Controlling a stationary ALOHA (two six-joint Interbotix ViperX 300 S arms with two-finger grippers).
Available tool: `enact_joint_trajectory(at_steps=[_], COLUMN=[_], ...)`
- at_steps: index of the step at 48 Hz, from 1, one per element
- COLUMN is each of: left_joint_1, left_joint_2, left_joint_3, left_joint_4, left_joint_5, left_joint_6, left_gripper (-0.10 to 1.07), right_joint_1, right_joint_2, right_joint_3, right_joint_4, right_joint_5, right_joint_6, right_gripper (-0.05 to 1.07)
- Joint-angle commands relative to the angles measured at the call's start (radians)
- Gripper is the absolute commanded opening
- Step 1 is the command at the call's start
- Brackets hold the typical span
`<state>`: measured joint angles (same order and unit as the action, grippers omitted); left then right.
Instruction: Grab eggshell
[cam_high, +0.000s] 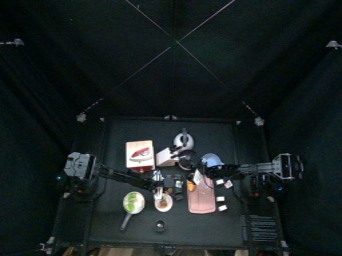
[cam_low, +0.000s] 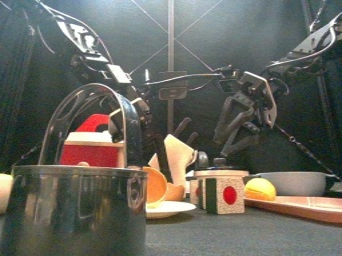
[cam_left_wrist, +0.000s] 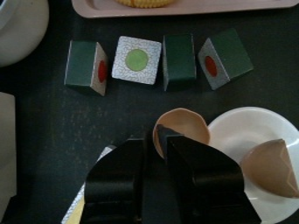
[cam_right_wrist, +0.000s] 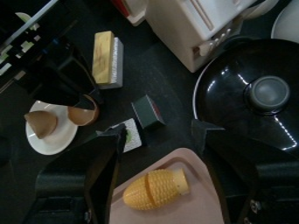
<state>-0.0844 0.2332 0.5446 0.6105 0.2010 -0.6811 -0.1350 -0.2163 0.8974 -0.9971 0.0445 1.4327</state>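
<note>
A: Left gripper (cam_left_wrist: 160, 142): how far open?

B: Almost closed, only a thin slit between the jaws. Seems to pinch the near rim of the eggshell (cam_left_wrist: 184, 129), though hard to confirm from the wrist view.

A: And where in the top view?

B: Close to the table's middle, slightly left of it, just beside the white plate (cam_left_wrist: 233, 131), on the dark table. Reached by the arm from 9 o'clock. Second shell half (cam_left_wrist: 267, 166) on the plate itself, apart from the jaws.

A: Right gripper (cam_right_wrist: 162, 140)?

B: Wide open, holding nothing, hanging above the pink tray (cam_right_wrist: 193, 162) on the 3 o'clock side.

A: Risks from here?

B: Probably three. Cracking the thin wall by squeezing harder. Losing the shell while lifting, because of a hold on the rim only. Tipping the plate or knocking the other half by dragging sideways instead of rising straight. Also the small blocks (cam_left_wrist: 138, 59) beyond the tips: easy to hit by pushing forward.
</note>
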Motion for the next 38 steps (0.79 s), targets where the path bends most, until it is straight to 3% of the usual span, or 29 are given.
enact_joint_trajectory(at_steps=[1,12,22,31,38], left_joint_1=[0.002,0.002,0.0,-0.003,-0.021], left_joint_2=[-0.003,-0.003,-0.026,-0.098,-0.098], left_joint_3=[-0.011,-0.011,-0.011,-0.003,-0.006], left_joint_4=[-0.006,-0.003,-0.005,-0.003,0.0], left_joint_5=[0.012,0.012,0.012,0.012,0.012], left_joint_6=[-0.002,-0.002,-0.003,-0.003,-0.003], left_gripper=[0.62,0.6,0.4,0.4,0.4], right_joint_1=[-0.002,-0.002,-0.002,-0.002,-0.002], right_joint_2=[-0.025,-0.025,-0.025,-0.025,-0.025], right_joint_3=[-0.008,-0.008,-0.006,-0.005,-0.003], right_joint_4=[0.002,0.002,0.002,0.002,0.002], right_joint_5=[-0.003,-0.003,-0.003,-0.003,-0.003], right_joint_6=[0.0,0.0,0.0,0.0,0.0], right_gripper=[0.93,0.93,0.93,0.93,0.93])
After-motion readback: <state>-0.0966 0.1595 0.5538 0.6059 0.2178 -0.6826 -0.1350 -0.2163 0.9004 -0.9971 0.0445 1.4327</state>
